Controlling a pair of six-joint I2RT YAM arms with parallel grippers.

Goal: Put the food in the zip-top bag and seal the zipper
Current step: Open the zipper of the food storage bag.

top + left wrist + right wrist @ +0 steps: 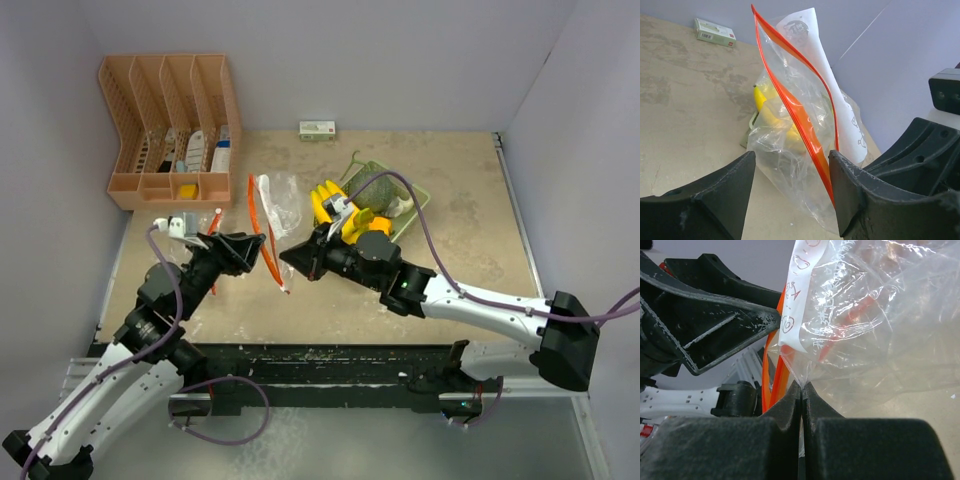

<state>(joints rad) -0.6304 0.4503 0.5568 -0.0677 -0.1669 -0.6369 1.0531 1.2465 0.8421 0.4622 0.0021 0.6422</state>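
A clear zip-top bag (277, 205) with an orange zipper (258, 225) is held upright between my two grippers. My right gripper (292, 257) is shut on the bag's clear plastic edge (805, 377). My left gripper (248, 252) is open, and the bag's lower part (790, 140) stands between its fingers (850, 185), with the zipper close to the right one. The bag holds no food. The yellow banana bunch (330, 205), melon (372, 188), orange (379, 226) and white piece (401, 205) lie in the green basket (420, 205). No cucumber shows.
A peach desk organizer (170, 130) stands at the back left. A small green and white box (317, 130) lies by the back wall and also shows in the left wrist view (715, 31). The basket sits just behind my right arm.
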